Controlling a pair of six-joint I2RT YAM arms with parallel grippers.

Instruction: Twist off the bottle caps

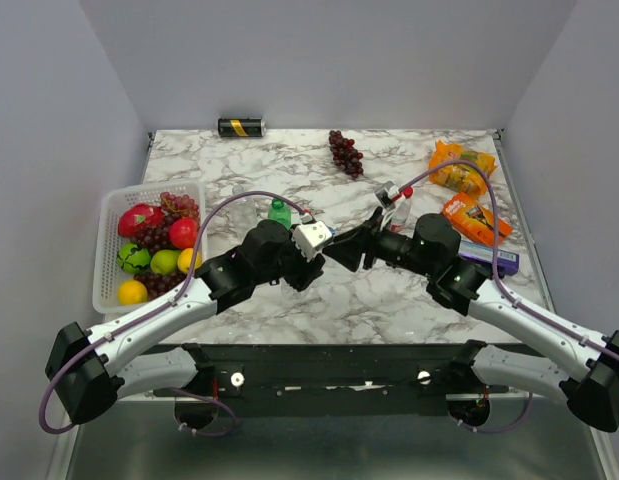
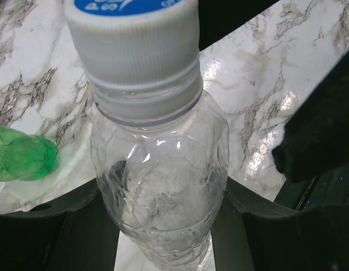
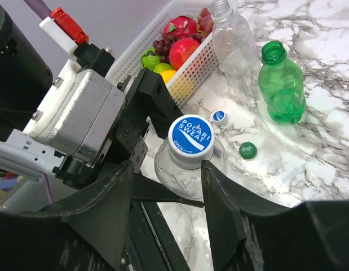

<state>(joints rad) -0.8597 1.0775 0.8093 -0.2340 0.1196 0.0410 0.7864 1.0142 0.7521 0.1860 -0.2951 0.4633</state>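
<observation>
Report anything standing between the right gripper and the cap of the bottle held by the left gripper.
Nothing visible does. In the right wrist view the blue-and-white cap sits straight ahead of the open right gripper, with nothing else in the gap. The left gripper clamps the clear bottle below the cap.

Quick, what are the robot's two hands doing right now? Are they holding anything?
The left gripper is shut on the clear bottle.
The right gripper is open just short of the cap; it holds nothing.
</observation>
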